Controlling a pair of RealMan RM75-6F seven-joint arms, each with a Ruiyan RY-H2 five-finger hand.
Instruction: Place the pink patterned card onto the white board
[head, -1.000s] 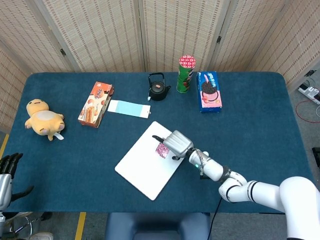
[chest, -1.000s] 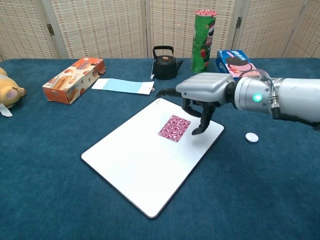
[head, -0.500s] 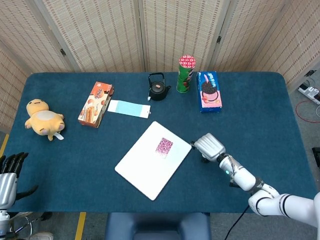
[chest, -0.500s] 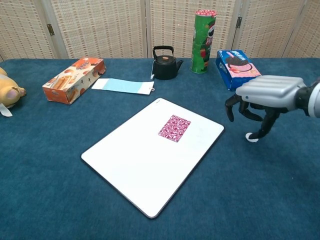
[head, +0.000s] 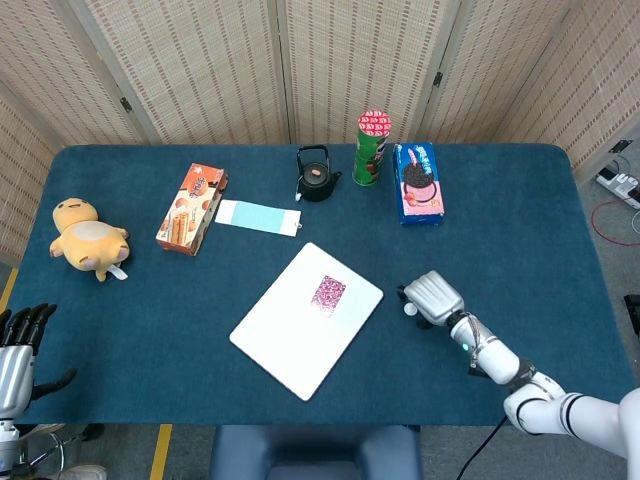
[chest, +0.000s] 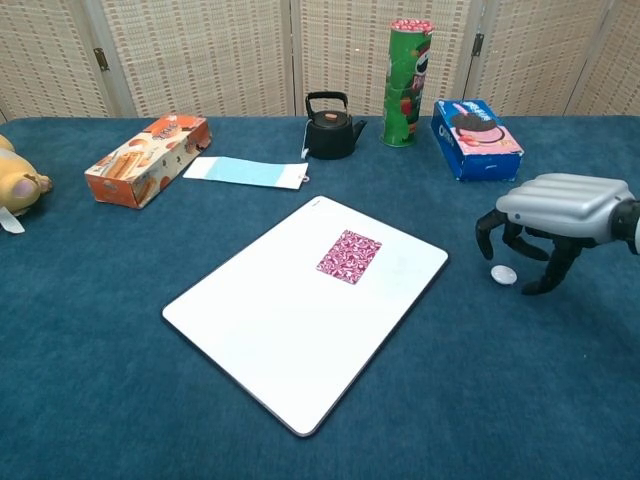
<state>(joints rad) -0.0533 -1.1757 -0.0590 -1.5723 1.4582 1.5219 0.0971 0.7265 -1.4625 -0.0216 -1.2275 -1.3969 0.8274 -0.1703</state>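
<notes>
The pink patterned card (head: 328, 292) (chest: 349, 256) lies flat on the white board (head: 290, 335) (chest: 270, 335), toward its far right part, with nothing touching it. My right hand (head: 432, 298) (chest: 555, 215) hovers to the right of the board, off its edge, palm down with fingers curled downward and apart, holding nothing. My left hand (head: 18, 352) shows only at the bottom left corner of the head view, off the table, fingers apart and empty.
A small white disc (chest: 503, 274) lies on the blue cloth just under my right hand. At the back stand a black teapot (chest: 329, 127), a green chip can (chest: 407, 70), a blue cookie box (chest: 476, 138), a light blue card (chest: 246, 172), an orange box (chest: 148, 146) and a yellow plush (head: 90, 237).
My right hand has let go of the card and drawn back to the right, off the board. The card stays on the board.
</notes>
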